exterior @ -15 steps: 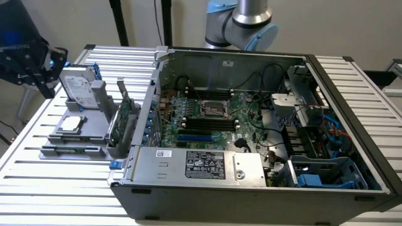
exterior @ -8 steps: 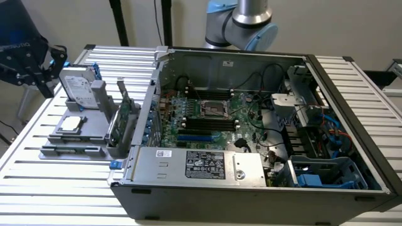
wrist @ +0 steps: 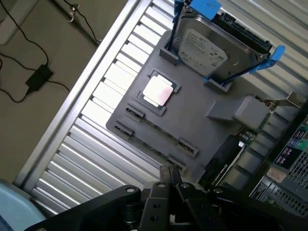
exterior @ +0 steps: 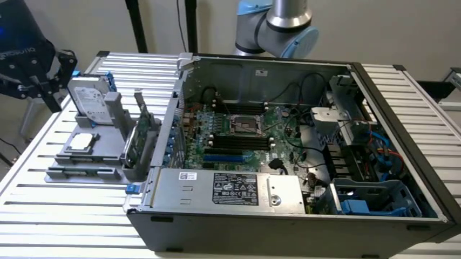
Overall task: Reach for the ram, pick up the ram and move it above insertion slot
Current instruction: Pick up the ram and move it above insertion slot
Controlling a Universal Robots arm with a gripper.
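The ram (wrist: 155, 126) is a thin green stick lying on edge in a slot of the grey holder tray (wrist: 192, 115), just beside the square silver processor (wrist: 157, 91). In the exterior view the ram (exterior: 81, 171) runs along the tray's near edge. My gripper (wrist: 168, 175) is shut with nothing between its fingers, above the tray's edge and apart from the ram. In the exterior view the gripper (exterior: 52, 101) hangs at the far left, above the tray. The long black insertion slots (exterior: 241, 141) lie on the motherboard inside the open computer case.
A silver hard drive (wrist: 207, 45) in blue clips stands on the tray, and a green expansion card (exterior: 140, 135) stands upright at the tray's case side. The case wall (exterior: 169, 124) rises between tray and motherboard. Cables lie on the floor (wrist: 38, 77) beyond the ribbed table.
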